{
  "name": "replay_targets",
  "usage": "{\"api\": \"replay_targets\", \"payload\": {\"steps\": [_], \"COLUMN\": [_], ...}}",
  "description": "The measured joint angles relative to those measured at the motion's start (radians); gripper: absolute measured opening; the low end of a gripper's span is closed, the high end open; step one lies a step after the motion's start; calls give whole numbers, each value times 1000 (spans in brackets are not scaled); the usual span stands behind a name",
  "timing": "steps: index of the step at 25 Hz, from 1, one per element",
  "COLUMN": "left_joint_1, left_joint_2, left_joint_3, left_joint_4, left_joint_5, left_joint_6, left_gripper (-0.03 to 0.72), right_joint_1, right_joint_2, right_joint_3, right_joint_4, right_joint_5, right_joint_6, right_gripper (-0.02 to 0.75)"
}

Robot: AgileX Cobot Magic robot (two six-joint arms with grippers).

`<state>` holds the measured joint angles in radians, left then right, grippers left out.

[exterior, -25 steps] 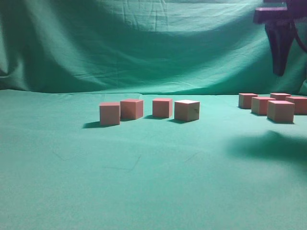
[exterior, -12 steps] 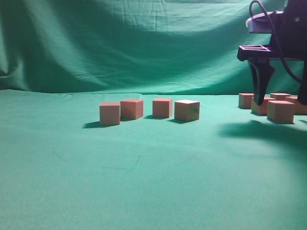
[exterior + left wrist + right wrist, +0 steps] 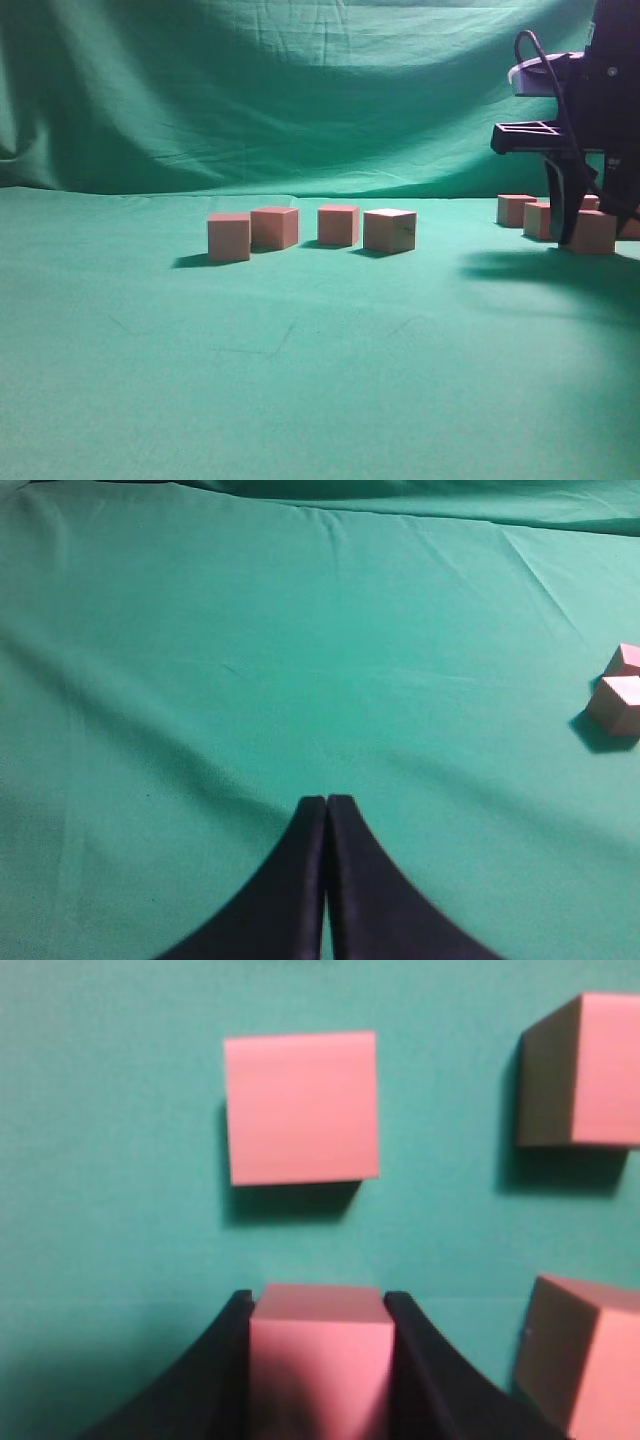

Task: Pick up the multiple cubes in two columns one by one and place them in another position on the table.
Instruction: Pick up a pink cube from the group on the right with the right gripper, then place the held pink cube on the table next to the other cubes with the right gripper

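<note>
Four pink-red cubes stand in a row mid-table: (image 3: 229, 237), (image 3: 275, 227), (image 3: 338, 224), (image 3: 390, 230). More cubes cluster at the far right (image 3: 514, 209), (image 3: 537, 219). My right gripper (image 3: 572, 235) is lowered onto that cluster's front cube (image 3: 598, 232). In the right wrist view its fingers (image 3: 317, 1305) press both sides of this cube (image 3: 320, 1360), which rests on the table (image 3: 300, 350). Three other cubes lie around it: (image 3: 300, 1107), (image 3: 585, 1070), (image 3: 590, 1360). My left gripper (image 3: 326, 800) is shut and empty above bare cloth, with two cubes (image 3: 617, 702), (image 3: 628, 658) far to its right.
A draped green cloth backdrop (image 3: 300, 90) hangs behind the table. The right arm's body and cable (image 3: 590, 80) hide part of the right cluster. Teal cloth stretches between the row and the cluster and across the front of the table.
My right gripper has come down from above the right cluster and a little forward. Its fingers now sit round the front cube. The cubes have not moved.
</note>
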<state>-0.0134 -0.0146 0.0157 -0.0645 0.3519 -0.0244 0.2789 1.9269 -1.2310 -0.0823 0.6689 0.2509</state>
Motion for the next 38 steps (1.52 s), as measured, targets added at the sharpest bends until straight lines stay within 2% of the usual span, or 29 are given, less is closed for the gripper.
{"api": "replay_targets", "payload": {"steps": [7,13,20,26,31,38], "left_joint_1": [0,0,0,0,0,0], "left_joint_2": [0,0,0,0,0,0], "left_joint_3": [0,0,0,0,0,0], "left_joint_4": [0,0,0,0,0,0], "left_joint_5": [0,0,0,0,0,0], "left_joint_6": [0,0,0,0,0,0], "left_gripper": [0,0,0,0,0,0], "right_joint_1": [30,167,386,526,584,592], "right_joint_2": [1,-80,-92,-50,19,127], "right_joint_3": [-193,-237,-239,-241,-286,-375], "right_joint_4": [4,6,52,73,75,74], "right_joint_5": [281,389,392,293,245,249], "right_joint_6": [-3,-49,-127,-172,-190,-193], "right_gripper": [272,272,272,272,272,272]}}
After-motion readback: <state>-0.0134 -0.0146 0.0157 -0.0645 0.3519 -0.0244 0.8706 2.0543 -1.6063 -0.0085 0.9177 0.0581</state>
